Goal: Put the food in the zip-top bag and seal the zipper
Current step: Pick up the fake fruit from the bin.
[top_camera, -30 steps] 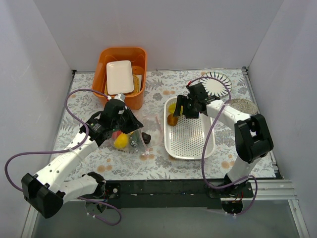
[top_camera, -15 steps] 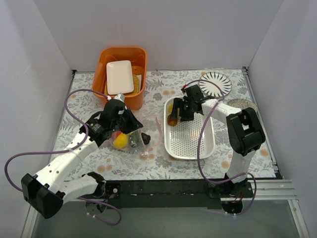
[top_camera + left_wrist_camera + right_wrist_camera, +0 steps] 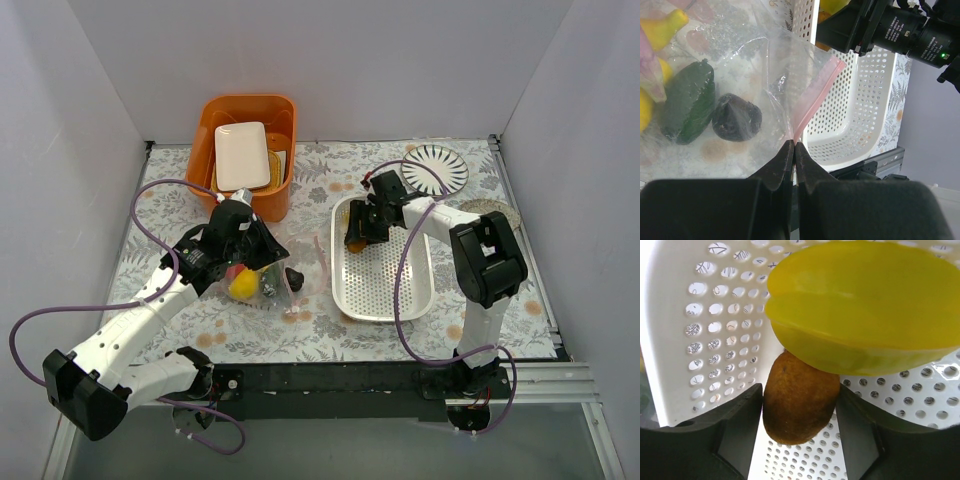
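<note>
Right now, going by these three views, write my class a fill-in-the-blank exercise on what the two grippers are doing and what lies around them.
The left gripper pinches the clear bag beside its ___ strip.
The fingers of the right gripper flank a ___ piece in the white basket.
A ___ fruit partly covers that piece in the wrist view.
The bin holding the white dish is ___.
Missing words: pink, brown, yellow, orange.
</note>
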Tool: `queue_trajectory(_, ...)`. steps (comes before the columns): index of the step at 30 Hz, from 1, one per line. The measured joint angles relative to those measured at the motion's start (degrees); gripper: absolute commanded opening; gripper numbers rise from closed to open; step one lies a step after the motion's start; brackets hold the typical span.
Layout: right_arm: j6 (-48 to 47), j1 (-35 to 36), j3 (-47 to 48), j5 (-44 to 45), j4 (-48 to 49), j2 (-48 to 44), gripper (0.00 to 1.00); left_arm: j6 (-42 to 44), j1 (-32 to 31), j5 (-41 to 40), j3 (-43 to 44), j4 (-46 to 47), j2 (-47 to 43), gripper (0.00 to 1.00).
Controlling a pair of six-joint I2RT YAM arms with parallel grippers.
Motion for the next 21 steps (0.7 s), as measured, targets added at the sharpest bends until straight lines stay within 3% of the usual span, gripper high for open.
queue_trajectory(8,-1.36,0.00,-0.15,1.64,-0.63,-0.11,0.51,0.00,0.00,0.02,0.00,0.04,0.07,0.00)
queue_trajectory(14,-2.25,0.00,-4.00,3.34,-0.85,-3.61,0.50,-0.02,0.00,0.17,0.00,0.33,0.13,0.00)
queue_trajectory(21,-3.63,0.00,-8.52,5.53,-3.65,-9.33,0.68,-0.02,0.00,0.33,0.00,0.48,0.13,0.00)
